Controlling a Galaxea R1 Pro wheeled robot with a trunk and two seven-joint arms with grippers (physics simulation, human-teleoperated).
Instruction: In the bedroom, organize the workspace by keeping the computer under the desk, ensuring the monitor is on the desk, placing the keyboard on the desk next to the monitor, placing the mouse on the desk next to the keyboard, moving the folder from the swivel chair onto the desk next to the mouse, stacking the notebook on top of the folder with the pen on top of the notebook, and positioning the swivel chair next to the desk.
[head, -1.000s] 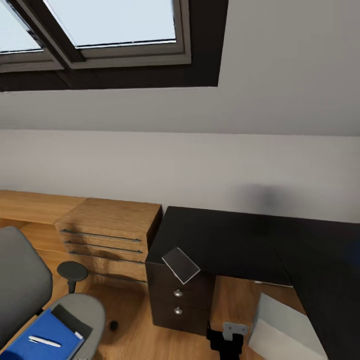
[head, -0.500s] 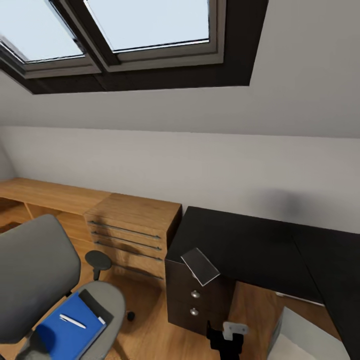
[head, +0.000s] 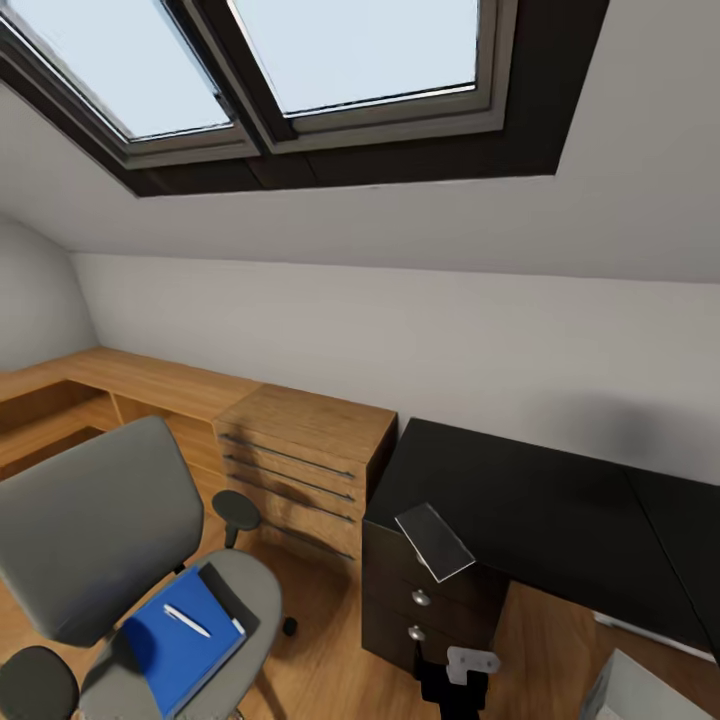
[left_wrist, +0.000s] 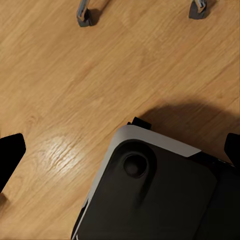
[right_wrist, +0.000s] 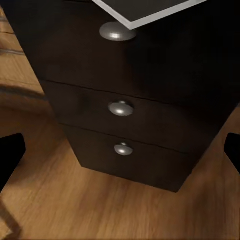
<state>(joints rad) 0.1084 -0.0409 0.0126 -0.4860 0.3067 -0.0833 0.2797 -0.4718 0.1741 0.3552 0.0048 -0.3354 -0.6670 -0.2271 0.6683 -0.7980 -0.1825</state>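
The swivel chair stands at the lower left on the wood floor, apart from the black desk. On its grey seat lies the blue notebook with the pen on top; a dark grey strip shows at the notebook's far edge. The folder, thin and grey with pale edges, lies on the desk's near corner and overhangs the drawers. A corner of the computer shows under the desk. My right gripper faces the drawers, open and empty. My left gripper hangs open over the floor.
A light wooden dresser stands between chair and desk, against a long wooden bench. Skylights sit in the sloped ceiling. My dark base and two grey chair feet show below the left arm. A black arm part is at the bottom edge.
The head camera has turned left, so the chair, notebook and pen come further into the picture and the computer slides out. No thing has moved.
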